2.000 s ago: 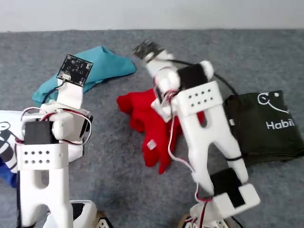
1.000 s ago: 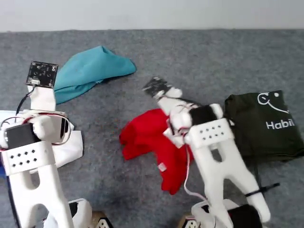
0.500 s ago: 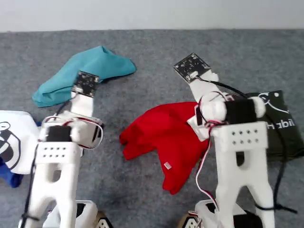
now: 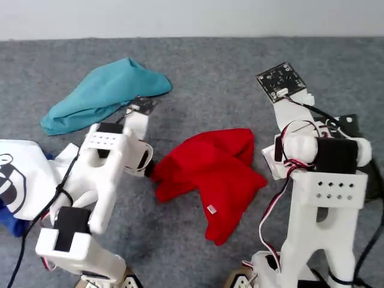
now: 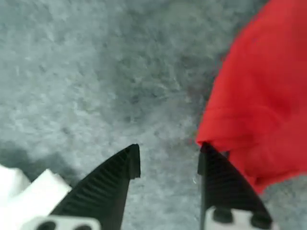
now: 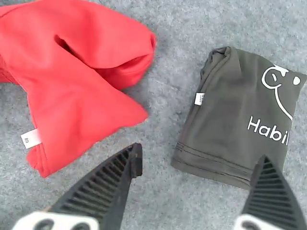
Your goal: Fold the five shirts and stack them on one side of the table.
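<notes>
Soft, even light covers the desk (image 4: 198, 66); thin shadows edge the red shirt (image 4: 210, 174); a dim patch, perhaps shadow, lies near the left end effector (image 5: 170, 148).

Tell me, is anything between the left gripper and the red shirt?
Nothing visible. The left gripper is open over the gray table, and the edge of the red shirt lies right beside it.
</notes>
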